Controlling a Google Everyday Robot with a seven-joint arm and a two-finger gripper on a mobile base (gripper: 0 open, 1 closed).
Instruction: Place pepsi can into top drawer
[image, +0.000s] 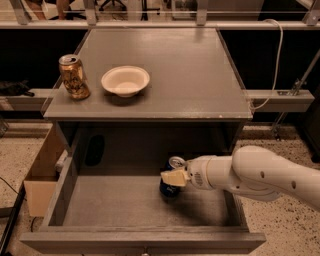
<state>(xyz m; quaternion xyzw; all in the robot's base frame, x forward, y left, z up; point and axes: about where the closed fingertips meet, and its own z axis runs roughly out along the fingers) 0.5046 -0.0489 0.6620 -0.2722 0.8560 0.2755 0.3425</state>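
Note:
The pepsi can (170, 187), dark blue with a silver top, stands upright inside the open top drawer (120, 205), right of its middle and at or just above the grey bottom. My gripper (175, 177) reaches in from the right on a white arm and is shut on the can's upper part. A tan finger (175, 178) lies across the can's front.
A gold-brown patterned can (74, 76) and a white bowl (125, 80) stand on the cabinet top (190, 75). A cardboard box (42, 170) sits on the floor left of the drawer. A dark object (94, 149) lies at the drawer's back left. A rail with a white cable runs at right.

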